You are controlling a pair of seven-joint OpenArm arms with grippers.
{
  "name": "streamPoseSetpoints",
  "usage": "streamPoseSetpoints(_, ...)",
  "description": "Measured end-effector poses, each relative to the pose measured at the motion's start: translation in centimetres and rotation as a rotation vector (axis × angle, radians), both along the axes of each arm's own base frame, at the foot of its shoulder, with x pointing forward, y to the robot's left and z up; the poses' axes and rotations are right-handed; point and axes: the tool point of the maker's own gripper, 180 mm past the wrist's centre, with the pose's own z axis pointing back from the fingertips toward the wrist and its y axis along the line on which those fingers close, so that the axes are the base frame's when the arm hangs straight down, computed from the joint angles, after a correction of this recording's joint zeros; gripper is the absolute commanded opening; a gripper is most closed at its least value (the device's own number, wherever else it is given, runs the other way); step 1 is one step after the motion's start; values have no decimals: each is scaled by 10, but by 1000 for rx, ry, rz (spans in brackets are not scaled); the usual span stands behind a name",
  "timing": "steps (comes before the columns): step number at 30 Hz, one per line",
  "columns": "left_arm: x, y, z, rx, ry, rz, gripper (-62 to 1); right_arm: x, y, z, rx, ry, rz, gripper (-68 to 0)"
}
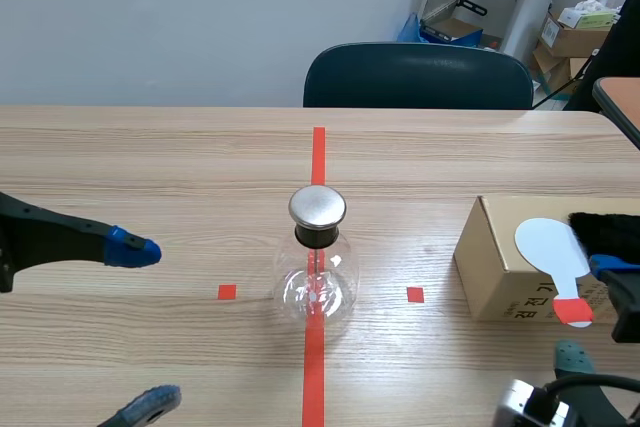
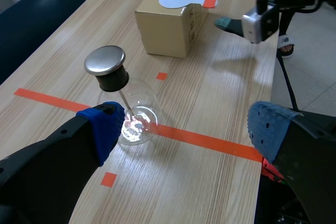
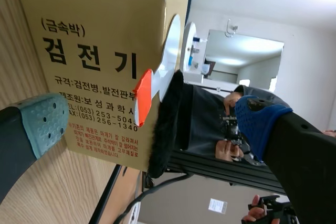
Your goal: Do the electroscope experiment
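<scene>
Glass electroscope [image 1: 317,267]: a clear round flask with a black stopper and a polished metal disc [image 1: 317,206] on top. It stands upright on the wooden surface [image 1: 150,167], on the orange-red tape line.

To the electroscope's right, well apart from it, sits a brown cardboard box [image 1: 500,272] printed with Korean text. A white paddle [image 1: 548,244] lies on the box's top, its orange-red handle end overhanging the edge nearest the robot. Just beside the paddle, farther from the electroscope, lies a strip of black fur [image 1: 605,230].

Left arm's fingers [image 2: 107,127], blue-padded, are partly open to the electroscope's left, apart from the flask and holding nothing. One pad is level with the flask; the other is nearer the robot.

Right arm's fingers [image 3: 42,121], one pad grey-green and one blue, are spread at the end of the box farthest from the electroscope, on its robot-facing side, gripping nothing. Whether they touch the box cannot be told.

Beyond the electroscope, past the surface's far edge, stands a dark blue chair [image 1: 418,75].
</scene>
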Motion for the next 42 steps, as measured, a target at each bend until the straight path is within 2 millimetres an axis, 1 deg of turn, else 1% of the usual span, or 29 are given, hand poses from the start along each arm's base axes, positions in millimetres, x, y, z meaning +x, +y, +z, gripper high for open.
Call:
streamPoseSetpoints(4, -3, 0, -2, 22, -11, -24, -101, 4, -1, -6, -10, 6, 2, 4)
streamPoseSetpoints(11, -4, 1, -3, 39, -9, -45, -101, 11, 0, -1, -10, -16, 7, 4)
streamPoseSetpoints(18, -5, 2, -4, 44, -9, -50, -101, 10, 4, -2, -5, -14, 33, 4)
streamPoseSetpoints(20, -5, 2, -4, 43, -9, -50, -101, 10, 6, -2, -4, -12, 41, -69)
streamPoseSetpoints(24, -5, 2, -4, 43, -9, -50, -101, 10, 8, -2, -3, -11, 51, -290)
streamPoseSetpoints(26, -5, 2, -4, 43, -9, -50, -101, 10, 8, -2, -2, -11, 52, -360)
streamPoseSetpoints(30, -5, 2, -4, 43, -9, -50, -101, 10, 7, -2, -2, -11, 51, -451)
streamPoseSetpoints(34, -5, 2, -4, 43, -9, -50, -101, 10, 7, -2, -3, -12, 47, -565)
streamPoseSetpoints(37, -5, 2, -4, 43, -9, -50, -101, 10, 7, -2, -3, -12, 47, -634)
streamPoseSetpoints(39, -5, 2, -4, 43, -9, -50, -101, 10, 7, -2, -3, -13, 47, -669)
streamPoseSetpoints(42, -5, 2, -4, 43, -9, -50, -101, 10, 7, -1, -2, -17, 47, -667)
